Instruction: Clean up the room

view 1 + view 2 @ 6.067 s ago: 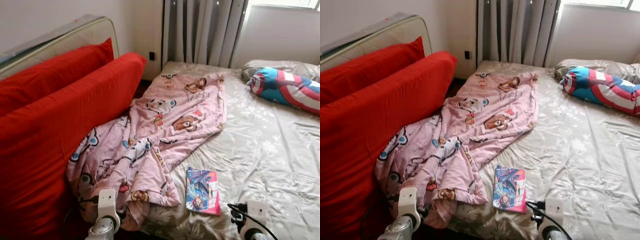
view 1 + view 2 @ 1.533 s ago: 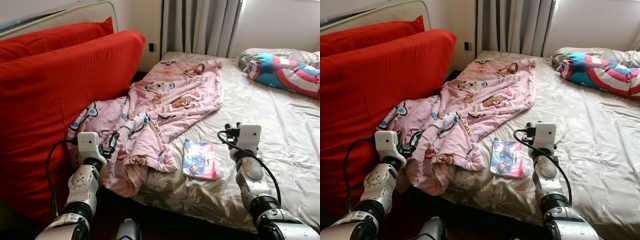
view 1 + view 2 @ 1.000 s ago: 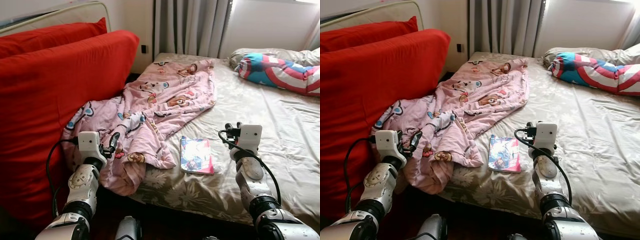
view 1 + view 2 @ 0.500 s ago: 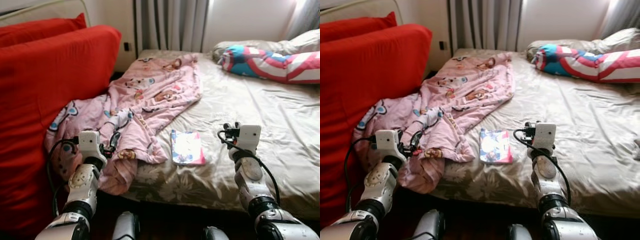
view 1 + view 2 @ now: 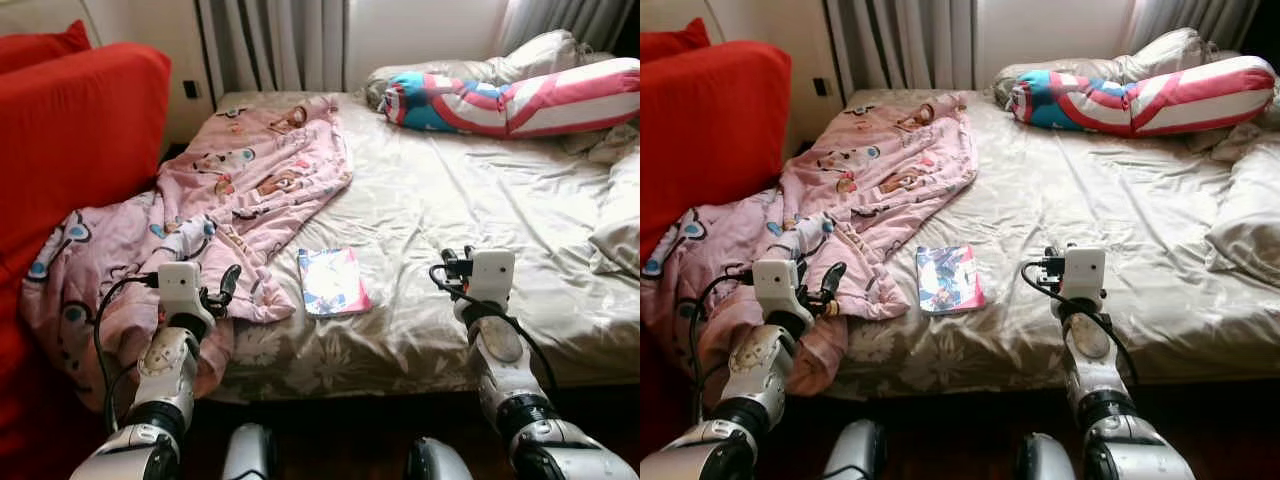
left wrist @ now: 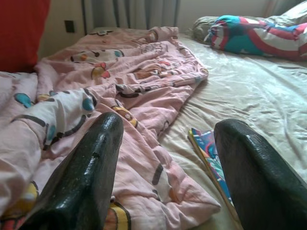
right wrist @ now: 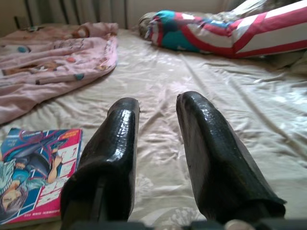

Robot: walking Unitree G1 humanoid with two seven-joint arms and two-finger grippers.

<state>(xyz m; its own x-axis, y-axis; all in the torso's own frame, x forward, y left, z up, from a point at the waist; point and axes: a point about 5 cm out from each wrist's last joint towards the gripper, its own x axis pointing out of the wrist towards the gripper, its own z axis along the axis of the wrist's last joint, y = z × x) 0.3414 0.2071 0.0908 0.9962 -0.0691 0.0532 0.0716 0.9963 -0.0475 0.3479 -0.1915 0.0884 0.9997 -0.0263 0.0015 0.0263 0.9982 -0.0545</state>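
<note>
A pink cartoon-print blanket [image 5: 230, 185] lies crumpled over the left part of the bed [image 5: 450, 200], and its lower end hangs off the front left corner. A colourful comic book [image 5: 332, 281] lies flat on the sheet near the front edge, just right of the blanket. My left gripper [image 6: 170, 123] is raised at the blanket's hanging end, open with its fingers wide apart and nothing between them. My right gripper [image 7: 158, 100] is held up over the front edge, right of the comic [image 7: 36, 167]. It is open with a narrow gap.
A large red cushion [image 5: 70, 130] stands along the bed's left side. A blue, red and white shield-print bolster [image 5: 520, 100] lies at the head, with grey pillows [image 5: 620, 235] to the right. Curtains [image 5: 270, 40] hang behind, and dark floor lies below the front edge.
The whole view has swung to the right: the red cushion slid towards the left edge and the pillows on the right came in. Both arms have come up a little.
</note>
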